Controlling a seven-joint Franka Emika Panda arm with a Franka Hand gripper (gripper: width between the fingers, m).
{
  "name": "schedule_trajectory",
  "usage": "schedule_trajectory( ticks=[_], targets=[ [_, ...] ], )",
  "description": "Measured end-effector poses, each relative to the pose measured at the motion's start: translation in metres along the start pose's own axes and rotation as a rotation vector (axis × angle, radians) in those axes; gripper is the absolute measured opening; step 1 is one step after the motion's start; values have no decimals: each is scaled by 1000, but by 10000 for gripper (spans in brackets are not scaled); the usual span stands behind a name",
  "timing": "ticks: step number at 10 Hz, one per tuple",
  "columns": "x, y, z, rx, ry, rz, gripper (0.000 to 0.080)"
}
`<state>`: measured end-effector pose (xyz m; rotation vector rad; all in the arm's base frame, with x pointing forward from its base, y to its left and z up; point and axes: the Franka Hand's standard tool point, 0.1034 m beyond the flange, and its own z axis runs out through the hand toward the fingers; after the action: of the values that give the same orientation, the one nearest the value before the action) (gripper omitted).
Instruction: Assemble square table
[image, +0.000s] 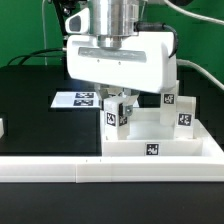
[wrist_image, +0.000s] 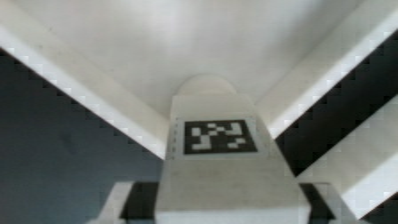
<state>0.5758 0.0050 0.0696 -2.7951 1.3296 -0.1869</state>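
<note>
My gripper (image: 119, 99) is shut on a small white leg (image: 122, 113) with a black-and-white tag. It holds the leg at the left part of the square table slab (image: 165, 145), which lies by the front rail with a tag on its near side. Whether the leg's end sits in a corner socket cannot be told. Two more tagged legs (image: 167, 100) (image: 185, 116) stand on the slab's right side. In the wrist view the leg (wrist_image: 217, 137) runs away from the gripper (wrist_image: 230, 206) between the two fingers (wrist_image: 125, 203), towards the white slab (wrist_image: 196, 40).
The marker board (image: 80, 98) lies flat on the black table behind the slab, at the exterior view's left. A long white border rail (image: 90, 171) runs along the front. A small white piece (image: 2, 127) shows at the left edge.
</note>
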Motion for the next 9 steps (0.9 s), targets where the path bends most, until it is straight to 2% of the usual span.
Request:
schedule_trajectory(
  ticks=[6,8,9],
  targets=[
    [-2,1,0,-5,-8,540,290],
    [-2,2,0,-29,-30,682,290],
    [-2,1,0,-30,-33,761,290]
  ],
)
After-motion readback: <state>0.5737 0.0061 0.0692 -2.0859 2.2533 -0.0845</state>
